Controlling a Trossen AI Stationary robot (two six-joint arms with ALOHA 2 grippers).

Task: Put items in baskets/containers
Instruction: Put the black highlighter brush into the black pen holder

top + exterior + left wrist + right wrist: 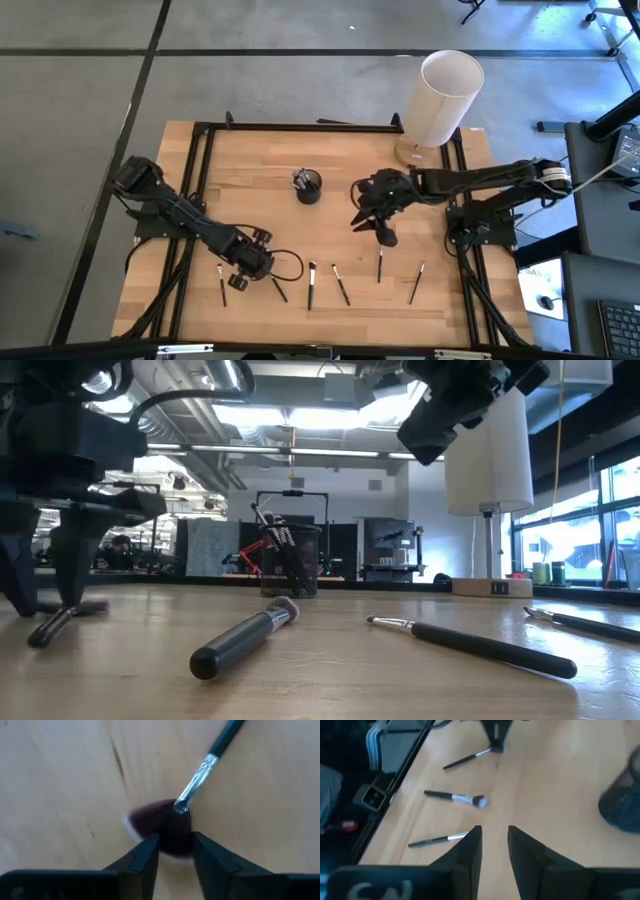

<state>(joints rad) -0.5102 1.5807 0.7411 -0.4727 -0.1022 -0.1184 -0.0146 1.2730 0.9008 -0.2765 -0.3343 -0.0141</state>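
Several brushes stand in the black mesh cup [308,187] mid-table, while 6 more lie in a row on the table [250,160] nearer the front edge. The left wrist view shows the left gripper [175,851], fingers slightly spread, straddling the dark reddish fan head of a brush [167,827]; from above that head is hidden beneath the gripper [243,279]. The right gripper [370,222] hangs above the table with its fingers narrowly apart, holding nothing; no writing is readable.

Left gripper [175,851] jaws straddle reddish fan brush [167,827] head on wooden table [65,780].
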